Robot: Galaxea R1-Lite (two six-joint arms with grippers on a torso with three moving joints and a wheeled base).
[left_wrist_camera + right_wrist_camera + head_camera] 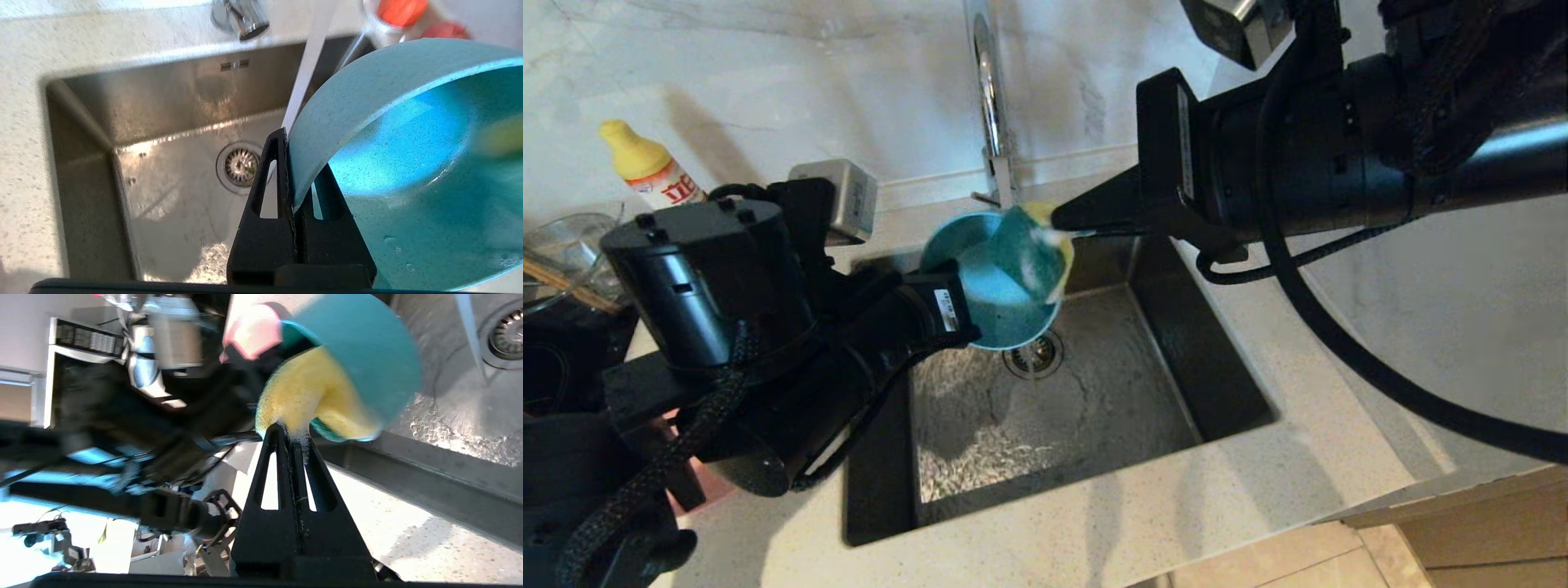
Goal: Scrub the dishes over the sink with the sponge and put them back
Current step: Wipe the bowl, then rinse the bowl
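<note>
While the left gripper (292,171) clamps the near rim of the teal-blue bowl (1001,286) — tilted on edge over the sink (1094,408) — the right gripper (295,435), pinched on the sponge (310,404), presses its foam just beyond its fingertips into the bowl's hollow.

Teal-blue bowl (996,282): round, matte, wet inside, tilted on edge above my sink (1094,408), over its back part near the drain.
Sponge (1045,249): yellow foam with a green face, pressed into the bowl's inside.
Sink: square brushed steel, wet, water running.
</note>
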